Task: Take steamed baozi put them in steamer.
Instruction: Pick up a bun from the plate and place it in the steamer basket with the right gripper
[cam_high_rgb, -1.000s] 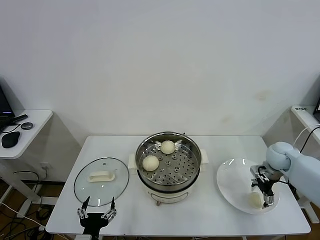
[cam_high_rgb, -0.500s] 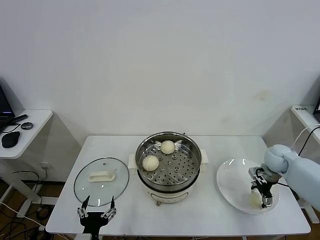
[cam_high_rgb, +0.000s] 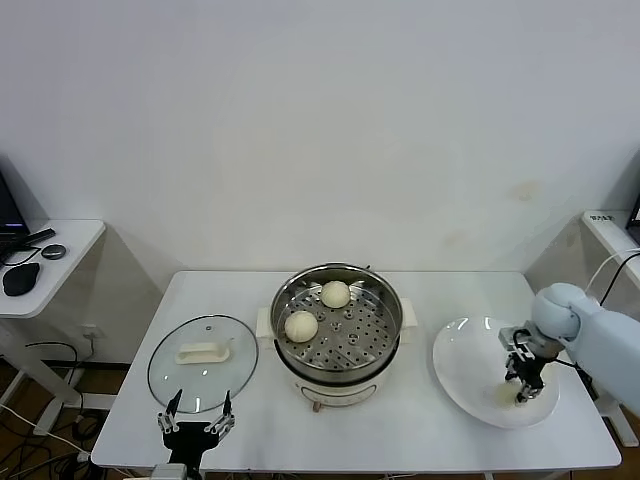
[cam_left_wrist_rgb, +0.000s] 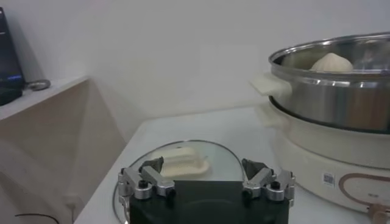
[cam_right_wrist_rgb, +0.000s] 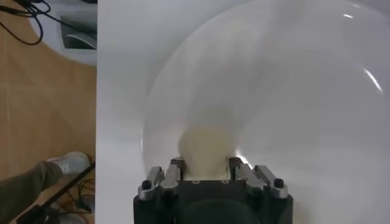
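In the head view, the steamer (cam_high_rgb: 337, 322) stands at centre frame on the white tabletop (cam_high_rgb: 420, 440) with two steamed baozi (cam_high_rgb: 301, 325) already on its perforated tray, one left of centre and one (cam_high_rgb: 335, 294) toward the far rim; a single glass lid (cam_high_rgb: 203, 362) lies to its left and a single white plate (cam_high_rgb: 470, 365) to its right. The right gripper (cam_high_rgb: 523, 385) is down on the plate's lower right part, its jaws set around a third baozi (cam_high_rgb: 509, 397), so the step in hand looks like the grasp; next would be a lift clear of the plate and a carry leftward over the steamer rim. The left gripper (cam_high_rgb: 194, 428) is parked at the lower left. In the left wrist view, the left gripper (cam_left_wrist_rgb: 206, 181) has its jaws spread wide, holding nothing, with the lid beyond. In the right wrist view, the right gripper (cam_right_wrist_rgb: 201, 168) has its jaws bracketing one baozi (cam_right_wrist_rgb: 204, 148) at lower centre; whether they press it I cannot tell. A fourth bun barely shows
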